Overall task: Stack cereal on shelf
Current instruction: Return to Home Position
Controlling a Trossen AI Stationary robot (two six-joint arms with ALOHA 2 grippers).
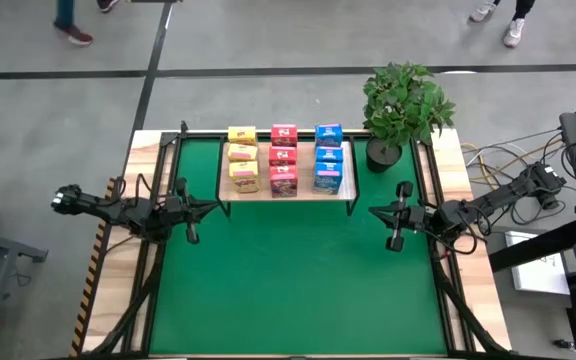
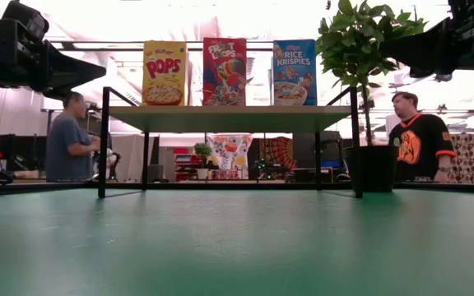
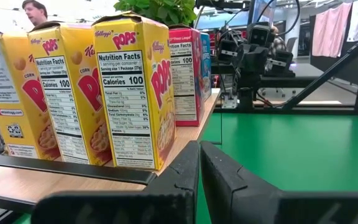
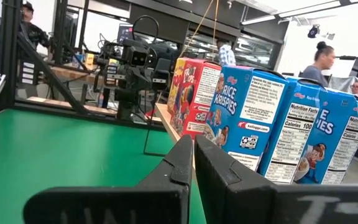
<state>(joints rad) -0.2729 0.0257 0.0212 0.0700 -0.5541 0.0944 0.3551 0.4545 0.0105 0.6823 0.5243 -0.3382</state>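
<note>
Ahead of left gripper [image 3: 200,150], clenched empty, yellow cereal [image 3: 129,93] could topple if homing swings wide (right gripper [image 4: 192,148] clenched too).

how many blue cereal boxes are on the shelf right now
3, in a single file at the shelf end by the plant: rear blue box, middle blue box, front blue box. None looks hidden.
</note>
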